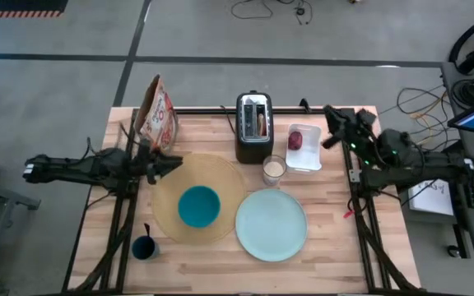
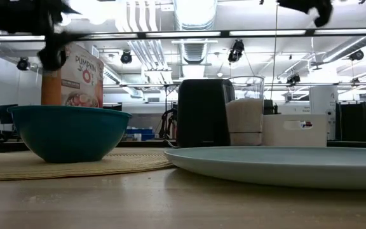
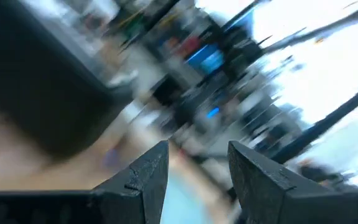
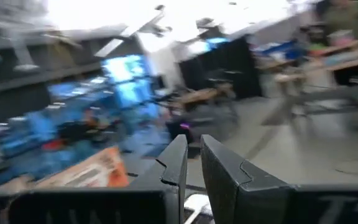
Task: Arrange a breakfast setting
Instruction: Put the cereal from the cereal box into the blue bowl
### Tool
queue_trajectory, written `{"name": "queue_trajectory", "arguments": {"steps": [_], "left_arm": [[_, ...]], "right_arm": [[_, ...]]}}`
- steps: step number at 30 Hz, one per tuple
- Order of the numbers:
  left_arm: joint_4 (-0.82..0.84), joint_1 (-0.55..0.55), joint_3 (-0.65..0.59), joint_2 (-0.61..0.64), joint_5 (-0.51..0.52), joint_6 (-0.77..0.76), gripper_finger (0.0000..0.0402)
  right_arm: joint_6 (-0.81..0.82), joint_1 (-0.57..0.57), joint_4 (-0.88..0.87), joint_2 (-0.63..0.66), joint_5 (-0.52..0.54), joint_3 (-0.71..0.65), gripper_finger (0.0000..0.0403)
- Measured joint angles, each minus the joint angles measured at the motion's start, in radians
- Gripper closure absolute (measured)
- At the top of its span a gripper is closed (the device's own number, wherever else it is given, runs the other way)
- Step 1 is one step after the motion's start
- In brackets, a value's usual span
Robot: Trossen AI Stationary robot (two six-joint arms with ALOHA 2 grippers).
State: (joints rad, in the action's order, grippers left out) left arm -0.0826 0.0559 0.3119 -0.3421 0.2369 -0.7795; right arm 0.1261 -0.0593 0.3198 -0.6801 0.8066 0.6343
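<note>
Judging the setting roughly half laid: teal bowl [image 1: 198,205] sits on the round tan placemat [image 1: 220,177] at desk [image 1: 336,255] centre, pale-blue plate [image 1: 271,224] just right of the mat, its rim touching or nearly touching the mat's edge. Dark blue cup [image 1: 143,247] stands near the front-left corner, with a black spoon [image 1: 147,229] that seems to stand in it, handle rising toward the mat; hard to confirm. Bread [image 1: 261,123] is in the toaster [image 1: 253,127] at the back. Dark red fruit [image 1: 295,140] lies in a white tray [image 1: 304,149] right of the toaster, a glass [image 1: 273,170] of something pale in front.

Left claw [image 1: 174,164] hovers over the mat's back-left edge, beside the cereal box [image 1: 158,111], fingers parted and empty in the left wrist view. Right claw [image 1: 328,112] hangs high over the back right, near the tray, fingers almost together, holding nothing.

Likely next piece: cup and spoon for the left arm, fruit or bread for the right. Approach the cup from above, grip the rim wall away from the spoon so it does not tip. The spoon's long axis appears to run front to back; I cannot tell which end is up.
</note>
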Motion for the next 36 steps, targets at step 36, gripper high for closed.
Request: {"name": "queue_trajectory", "arguments": {"steps": [36], "left_arm": [[1.554, 0.002, 0.814, -0.474, 0.129, -0.341, 0.0253]], "right_arm": [[0.204, -0.190, -0.813, -0.549, 0.130, 0.903, 0.0365]]}}
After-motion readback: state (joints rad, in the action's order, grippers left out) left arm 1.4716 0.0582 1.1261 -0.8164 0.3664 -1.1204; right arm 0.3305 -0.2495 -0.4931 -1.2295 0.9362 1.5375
